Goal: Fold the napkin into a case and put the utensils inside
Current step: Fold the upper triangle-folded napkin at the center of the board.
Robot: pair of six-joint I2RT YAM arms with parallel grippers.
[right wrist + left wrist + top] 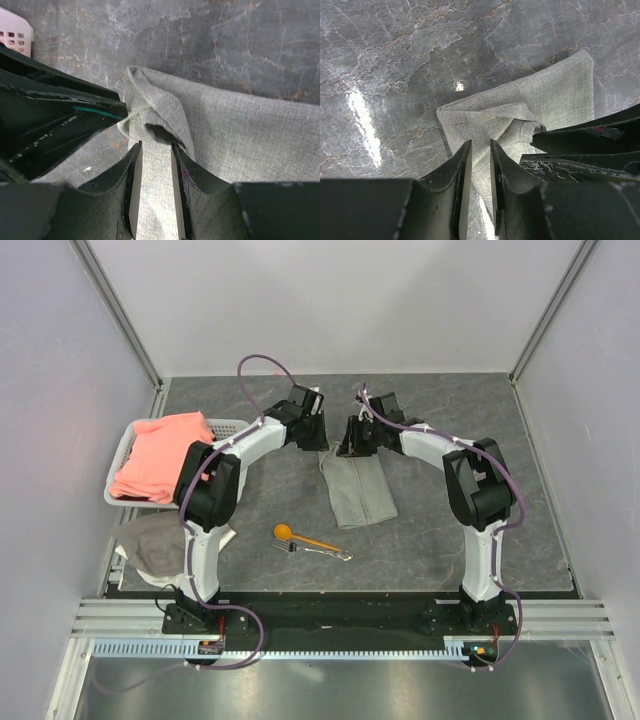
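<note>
1. the napkin (358, 490) lies folded into a narrow oblong on the grey table (470, 510), its long way running away from my bases; it is my landmark for everything below.
2. my left gripper (310, 435) is down at the napkin's far left corner; my right gripper (355, 440) is at the middle of its far edge; the two are close together, nearly meeting over that end.
3. in the left wrist view the cloth (545, 100) is rucked into raised folds at that end; my left gripper (480, 145) has its jaws only a narrow slit apart, with cloth showing in the slit; i cannot tell whether the cloth is pinched or just lies under the tips.
4. in the right wrist view a rolled hump of napkin (160, 112) rises just ahead of my right gripper (156, 146); its jaws also stand a narrow slit apart with cloth in between; i cannot tell if it has hold.
5. the orange spoon (300, 537) and the metal fork (322, 552) lie on the table just off the napkin's near left corner, side by side, outside the cloth.
6. a white basket (118, 465) sits well apart to the napkin's left, holding a pink cloth (160, 455); a whitish rag (150, 545) lies nearer my bases than the basket.
</note>
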